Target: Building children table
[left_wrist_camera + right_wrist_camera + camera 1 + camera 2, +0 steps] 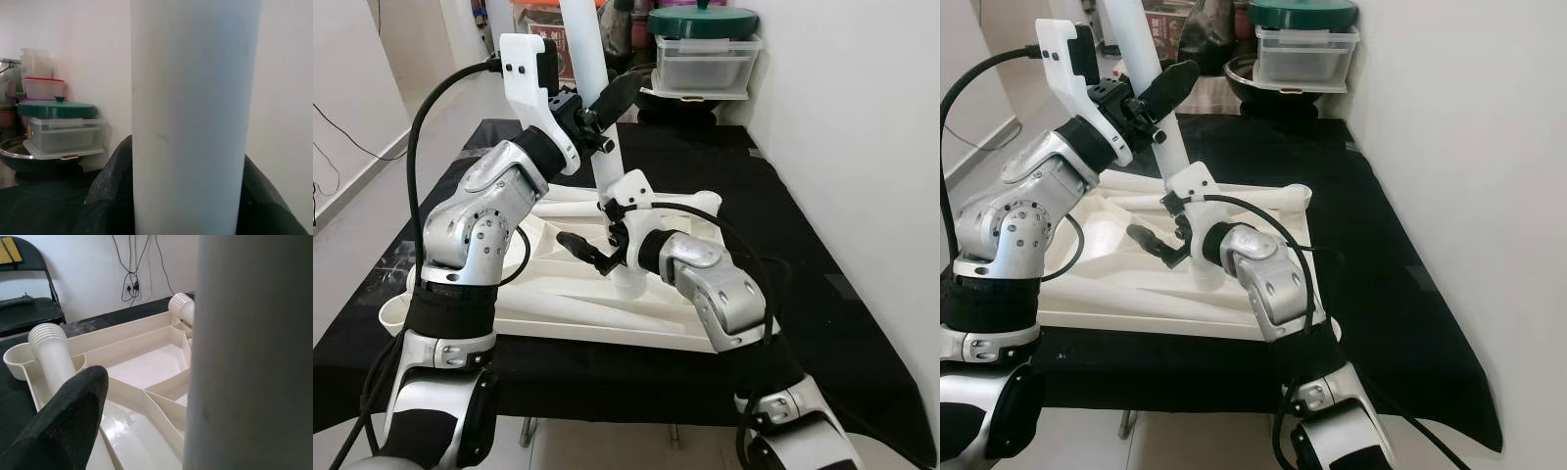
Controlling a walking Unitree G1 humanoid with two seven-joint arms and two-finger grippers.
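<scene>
A white tabletop (pixel 568 294) lies upside down on a counter covered with a black cloth (pixel 783 225), its ribbed underside and corner sockets facing up. One white table leg (pixel 597 108) is held upright in the air above the tabletop. The left hand (pixel 597 113) is raised and holds this leg high up, its black fingers (pixel 617 96) pressed against either side of the tube; in the left wrist view the leg (pixel 193 117) runs straight up between the dark finger pads. The right hand (pixel 607 245) is lower, at the base of the same leg above the tabletop, with one black finger (pixel 579 247) reaching out to the left of the leg; the second finger is hidden behind the tube, so I cannot tell whether this hand is closed on it. In the right wrist view, loose white legs with ribbed ends (pixel 49 352) lie in the tabletop's recesses, and a black folding chair (pixel 29 303) stands by the wall beyond. At the far end of the counter a clear plastic container (pixel 703 64) sits under a green lid (pixel 703 22).
</scene>
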